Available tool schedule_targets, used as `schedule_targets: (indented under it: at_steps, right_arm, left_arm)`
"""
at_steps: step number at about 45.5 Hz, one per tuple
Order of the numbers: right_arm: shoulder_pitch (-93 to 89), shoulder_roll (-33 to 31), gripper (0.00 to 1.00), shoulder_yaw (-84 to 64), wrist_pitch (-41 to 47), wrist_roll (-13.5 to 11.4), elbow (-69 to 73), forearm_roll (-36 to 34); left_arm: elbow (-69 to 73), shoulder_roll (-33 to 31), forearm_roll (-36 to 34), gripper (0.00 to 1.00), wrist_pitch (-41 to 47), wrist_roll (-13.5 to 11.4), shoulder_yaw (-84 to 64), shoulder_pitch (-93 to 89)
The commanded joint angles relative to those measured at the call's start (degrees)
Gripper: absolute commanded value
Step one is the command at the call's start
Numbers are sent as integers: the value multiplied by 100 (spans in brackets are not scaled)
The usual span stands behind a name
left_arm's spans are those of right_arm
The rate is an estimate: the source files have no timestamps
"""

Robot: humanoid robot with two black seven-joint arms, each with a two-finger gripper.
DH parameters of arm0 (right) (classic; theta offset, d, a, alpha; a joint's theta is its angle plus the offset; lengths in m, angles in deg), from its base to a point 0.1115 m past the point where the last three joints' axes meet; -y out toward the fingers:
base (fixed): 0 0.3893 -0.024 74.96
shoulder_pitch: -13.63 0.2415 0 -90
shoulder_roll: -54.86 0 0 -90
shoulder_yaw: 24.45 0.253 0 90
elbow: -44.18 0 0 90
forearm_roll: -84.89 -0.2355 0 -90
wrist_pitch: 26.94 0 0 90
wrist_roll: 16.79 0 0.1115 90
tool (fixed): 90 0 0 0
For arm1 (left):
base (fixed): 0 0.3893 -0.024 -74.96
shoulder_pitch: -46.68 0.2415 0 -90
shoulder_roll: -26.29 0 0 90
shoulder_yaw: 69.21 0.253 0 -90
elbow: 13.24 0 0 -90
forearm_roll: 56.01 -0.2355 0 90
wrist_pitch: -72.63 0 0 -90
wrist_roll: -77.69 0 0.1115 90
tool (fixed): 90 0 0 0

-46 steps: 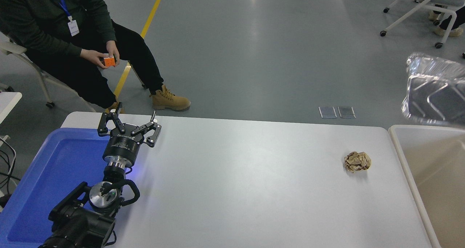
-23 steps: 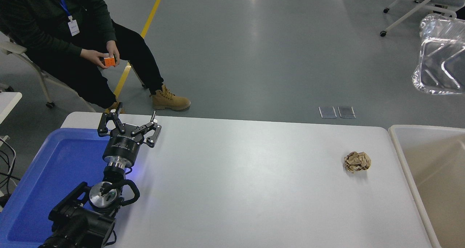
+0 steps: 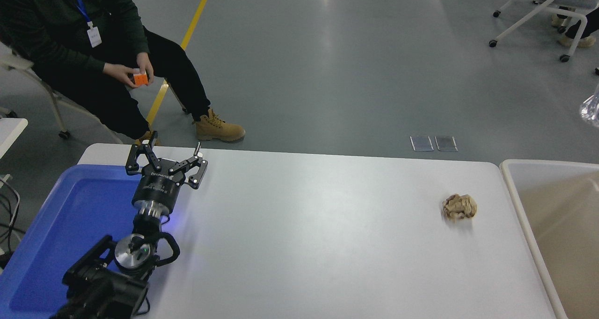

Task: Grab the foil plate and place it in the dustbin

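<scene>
On my feed the left hand (image 3: 166,162) is parked at the lower left, over the edge where the blue tray (image 3: 70,225) meets the white table (image 3: 304,235); its fingers are spread apart and grasp nothing; the right hand is outside my frame, so I cannot tell its state. The foil plate (image 3: 591,109) shows only as a small shiny sliver at the right edge, in the air above the far end of the dustbin (image 3: 519,202); what carries it is out of my view. The dustbin stands against the table's right end. A crumpled brown paper ball (image 3: 460,206) lies on the table near the dustbin. A seated person (image 3: 93,52) at the far left holds an orange cube (image 3: 140,79).
</scene>
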Motion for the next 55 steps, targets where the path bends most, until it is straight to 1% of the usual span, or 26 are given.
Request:
schedule_targets:
  at_steps: [1, 8, 16, 20, 26, 33, 38, 48, 55]
  right_arm:
    - [-2424, 845, 0, 689, -1061, -7, -1513, -1840]
    - [-3935, 1451, 0, 1998, -1544, -16, -2496, -2095]
    - [-5272, 2427, 0, 3554, -1914, -51, -3824, -2113]
    - [-5624, 2805, 0, 4029, -2168, -148, -3992, -2113]
    - [-6160, 3192, 0, 4680, -3055, -200, -3966, -2148]
    - [-6609, 3587, 0, 4953, -3671, -218, -3931, -2420]
    - [-6802, 3851, 0, 4944, -4058, -253, -3913, -2745]
    - [-7049, 4089, 0, 4944, -4331, -403, -3896, -3396]
    - [-7216, 4220, 0, 5093, -4471, -578, -3808, -3739]
  left_arm:
    - [1, -1, 0, 99, 3, 0, 0, 0]
    - [-7, -1, 0, 99, -6, 0, 0, 0]
    - [1, -1, 0, 99, 3, 0, 0, 0]
    - [1, -1, 0, 99, 3, 0, 0, 0]
    - [1, -1, 0, 99, -6, 0, 0, 0]
    - [1, -1, 0, 99, 3, 0, 0, 0]
    - [1, -1, 0, 99, 3, 0, 0, 0]
    - [1, -1, 0, 99, 3, 0, 0, 0]
    - [1, -1, 9, 99, 3, 0, -9, 0]
